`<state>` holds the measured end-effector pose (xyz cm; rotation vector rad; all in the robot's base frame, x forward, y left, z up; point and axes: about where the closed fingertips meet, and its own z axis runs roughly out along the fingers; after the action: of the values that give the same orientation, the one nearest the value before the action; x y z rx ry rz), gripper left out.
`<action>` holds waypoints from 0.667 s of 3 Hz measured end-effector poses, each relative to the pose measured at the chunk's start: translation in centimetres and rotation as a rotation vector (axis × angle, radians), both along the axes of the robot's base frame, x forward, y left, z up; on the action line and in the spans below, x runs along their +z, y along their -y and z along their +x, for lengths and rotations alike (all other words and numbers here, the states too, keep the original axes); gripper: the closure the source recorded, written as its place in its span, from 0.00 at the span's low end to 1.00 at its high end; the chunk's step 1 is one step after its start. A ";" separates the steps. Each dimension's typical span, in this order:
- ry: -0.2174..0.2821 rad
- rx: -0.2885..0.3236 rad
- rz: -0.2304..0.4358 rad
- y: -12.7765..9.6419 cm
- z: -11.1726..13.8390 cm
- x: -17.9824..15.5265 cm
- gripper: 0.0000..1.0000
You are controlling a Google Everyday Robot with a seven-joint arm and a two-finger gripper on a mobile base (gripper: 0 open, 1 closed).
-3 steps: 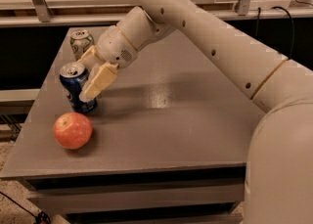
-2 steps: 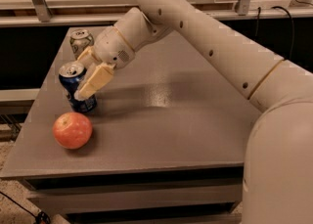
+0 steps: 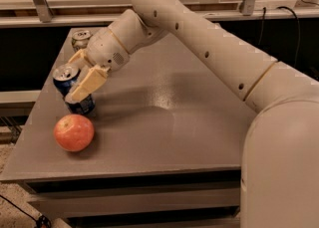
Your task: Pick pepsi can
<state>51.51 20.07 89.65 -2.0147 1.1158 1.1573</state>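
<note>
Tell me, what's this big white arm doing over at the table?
The robot's arm reaches across the grey table, and its gripper is still closing on the pepsi can, at the left of the view. The can leans slightly. A red apple lies in front of it; a paler can stands behind.

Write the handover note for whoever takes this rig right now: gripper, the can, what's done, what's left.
Gripper: low over the left side of the grey table, right at the pepsi can. This view does not confirm a firm grip.
Pepsi can: leaning slightly, its base apparently on the table, not lifted.
Nearby: the apple lies just in front of the can, apart from it. A pale can stands behind, near the far-left corner.
Done: the reach to the can.
Left: confirm the grasp, then lift the can straight up, probably best kept clear of the apple.
</note>
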 end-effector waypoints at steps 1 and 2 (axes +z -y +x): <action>0.022 0.010 0.010 -0.3 -0.5 1.1 0.80; 0.061 -0.005 0.035 0.1 -0.9 3.3 1.00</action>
<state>50.60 19.92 92.98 -2.0063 1.0631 1.0982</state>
